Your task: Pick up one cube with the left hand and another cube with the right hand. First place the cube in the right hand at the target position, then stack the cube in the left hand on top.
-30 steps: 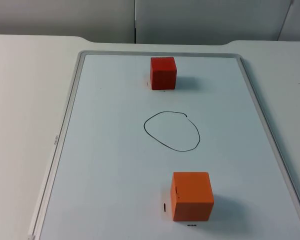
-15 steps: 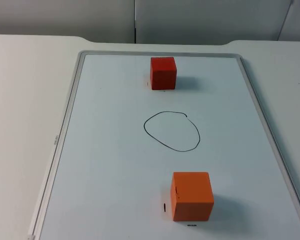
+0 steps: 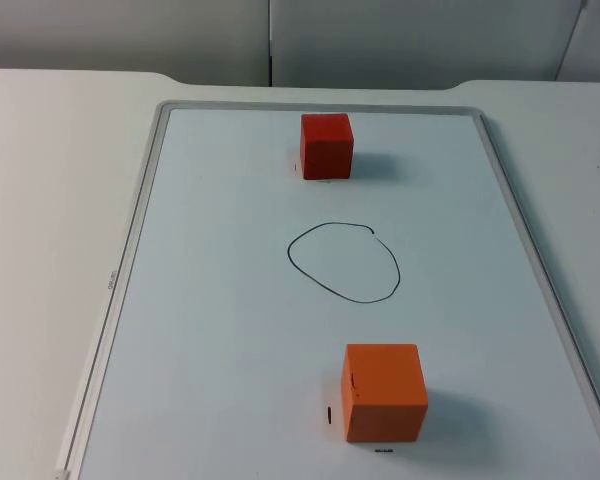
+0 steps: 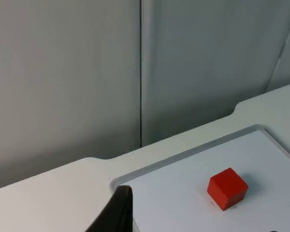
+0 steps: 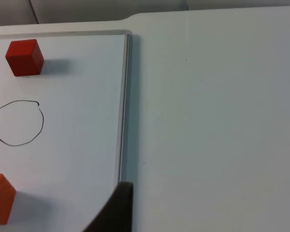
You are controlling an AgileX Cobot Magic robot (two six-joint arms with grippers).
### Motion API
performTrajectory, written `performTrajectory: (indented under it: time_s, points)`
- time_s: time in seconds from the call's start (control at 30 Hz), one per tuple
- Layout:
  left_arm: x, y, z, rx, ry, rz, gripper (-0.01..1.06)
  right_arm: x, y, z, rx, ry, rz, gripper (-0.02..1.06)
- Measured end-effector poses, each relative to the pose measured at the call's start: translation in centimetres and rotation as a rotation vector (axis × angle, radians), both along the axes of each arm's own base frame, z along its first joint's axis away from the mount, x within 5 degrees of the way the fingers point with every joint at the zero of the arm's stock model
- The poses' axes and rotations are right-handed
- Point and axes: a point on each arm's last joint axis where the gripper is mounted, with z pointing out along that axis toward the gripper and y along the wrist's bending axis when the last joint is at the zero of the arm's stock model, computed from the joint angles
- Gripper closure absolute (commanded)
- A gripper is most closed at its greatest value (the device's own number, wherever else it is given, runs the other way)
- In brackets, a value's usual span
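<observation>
A red cube (image 3: 326, 146) stands at the far end of the whiteboard (image 3: 210, 300); it also shows in the left wrist view (image 4: 227, 188) and the right wrist view (image 5: 24, 57). An orange cube (image 3: 383, 392) sits near the board's front edge, partly seen in the right wrist view (image 5: 0, 199). Between them a black hand-drawn circle (image 3: 343, 262) marks the target, also in the right wrist view (image 5: 17, 123). One black fingertip (image 4: 117, 212) of the left gripper hangs beyond the board's far left corner. One fingertip (image 5: 117, 209) of the right gripper hovers by the board's right frame.
The whiteboard has a grey frame (image 3: 130, 250) and lies on the white table (image 3: 40, 200). A grey partition wall (image 3: 280, 40) closes off the back. Bare table (image 5: 217, 121) spreads to the right of the board.
</observation>
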Motion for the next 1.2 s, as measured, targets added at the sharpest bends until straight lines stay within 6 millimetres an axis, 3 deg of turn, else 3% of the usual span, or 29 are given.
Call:
performTrajectory:
  time_s: [0.13, 0.2, 0.27, 0.33, 0.4, 0.43, 0.5, 0.53, 0.63, 0.9, 1.2]
  points:
    - [4.0, -2.1, -1.8, 0.005, 0.067, -0.054, 0.0, 0.0, 0.0, 0.0, 0.0, 0.0, 0.0, 0.0]
    - [7.4, -4.7, -4.1, 0.001, 0.144, -0.1, 0.0, 0.0, 0.0, 0.0, 0.0, 0.0, 0.0, 0.0]
    - [8.6, -5.7, -4.8, -0.01, 0.17, -0.108, 0.0, 0.0, 0.0, 0.0, 0.0, 0.0, 0.0, 0.0]
    - [11.0, -8.0, -7.3, -0.029, 0.263, -0.122, 0.0, 0.0, 0.0, 0.0, 0.0, 0.0, 0.0, 0.0]
    - [11.9, -9.0, -8.1, -0.041, 0.296, -0.122, 0.0, 0.0, 0.0, 0.0, 0.0, 0.0, 0.0, 0.0]
    - [13.4, -10.5, -10.2, -0.048, 0.361, -0.116, 0.0, 0.0, 0.0, 0.0, 0.0, 0.0, 0.0, 0.0]
    - [15.0, -12.5, -12.2, -0.06, 0.42, -0.098, 0.0, 0.0, 0.0, 0.0, 0.0, 0.0, 0.0, 0.0]
    - [15.0, -12.5, -12.2, -0.06, 0.42, -0.098, 0.0, 0.0, 0.0, 0.0, 0.0, 0.0, 0.0, 0.0]
    - [16.8, -15.2, -15.8, -0.065, 0.508, -0.074, 0.0, 0.0, 0.0, 0.0, 0.0, 0.0, 0.0, 0.0]
    - [19.1, -19.9, -19.9, -0.053, 0.568, 0.0, 0.0, 0.0, 0.0, 0.0, 0.0, 0.0, 0.0, 0.0]
    - [21.0, -20.8, -23.5, 0.042, 0.593, 0.113, 0.01, 0.0, 0.0, 0.0, 0.0, 0.0, 0.0, 0.0]
